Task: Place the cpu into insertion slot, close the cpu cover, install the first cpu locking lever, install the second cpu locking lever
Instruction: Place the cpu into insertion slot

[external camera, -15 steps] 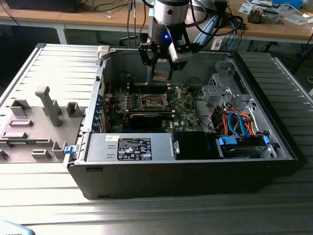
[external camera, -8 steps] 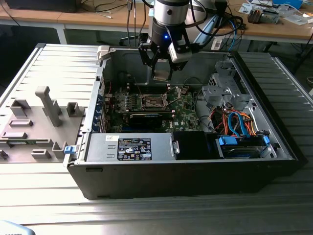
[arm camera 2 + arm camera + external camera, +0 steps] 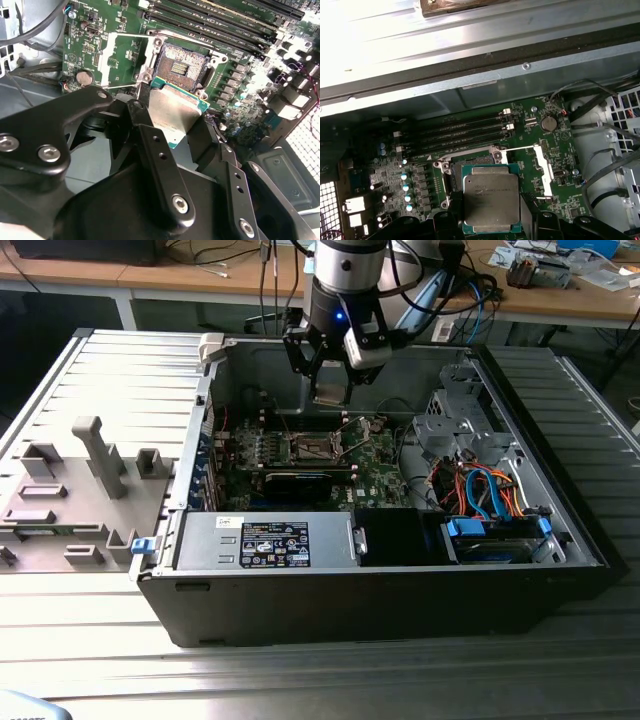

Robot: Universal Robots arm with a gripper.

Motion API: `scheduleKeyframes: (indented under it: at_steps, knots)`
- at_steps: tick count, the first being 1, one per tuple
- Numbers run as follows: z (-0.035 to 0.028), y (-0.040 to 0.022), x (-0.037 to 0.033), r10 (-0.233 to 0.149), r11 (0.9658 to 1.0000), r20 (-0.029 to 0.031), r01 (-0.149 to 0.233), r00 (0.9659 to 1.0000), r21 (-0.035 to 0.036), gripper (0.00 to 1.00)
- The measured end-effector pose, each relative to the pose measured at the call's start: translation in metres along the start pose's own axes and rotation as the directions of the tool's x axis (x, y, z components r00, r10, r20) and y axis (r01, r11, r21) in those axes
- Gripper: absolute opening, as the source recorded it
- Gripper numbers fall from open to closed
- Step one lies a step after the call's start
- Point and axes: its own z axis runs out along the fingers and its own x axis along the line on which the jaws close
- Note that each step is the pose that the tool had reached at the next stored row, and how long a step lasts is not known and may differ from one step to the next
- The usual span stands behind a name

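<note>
Your gripper point(image 3: 173, 131) is closed on the cpu point(image 3: 491, 197). The two black fingers point(image 3: 156, 150) press on opposite edges of the chip, so the silvery top is free and nothing touches the underside. I judge this grip is chosen because only the edges can be pinched safely.

In the exterior view the tool hangs over the far part of the open computer case point(image 3: 400, 600), clearly above the green motherboard point(image 3: 380, 465). The chip is therefore in the air and not seated. In the second wrist view it covers one edge of the insertion slot point(image 3: 182, 65), while the dark centre of the socket is mostly uncovered. From this I judge the chip is near the slot but not centred over it. As far as I can see, it is held about flat to the board, which is the attitude needed for going into a square socket.

The cpu cover point(image 3: 543, 167) is swung open and lies just beside the slot, with green board showing through its window. That is why the socket is free to receive the chip. So you are in the first step: the cover is not closed, and I cannot make out the position of the locking levers.

At the exterior view's left a grey fixture tray point(image 3: 60, 530) lies beside the case, well apart from the tool.
</note>
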Motion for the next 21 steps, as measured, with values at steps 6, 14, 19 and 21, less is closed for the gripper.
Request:
scheduleKeyframes:
  at_steps: [6,14,19,21]
  knots:
    - [0.0004,0.0,0.0,0.006,1.0,0.0005,-0.006,1.0,-0.0001,0.55]
    - [0.001,-0.0001,0.0,0.013,0.9999,0.0012,-0.013,0.9999,-0.0002,0.55]
    - [0.0012,-0.0001,0.0,0.016,0.9999,0.0014,-0.016,0.9999,-0.0003,0.55]
    - [0.0014,-0.0001,0.0,0.018,0.9998,0.0015,-0.018,0.9998,-0.0004,0.55]
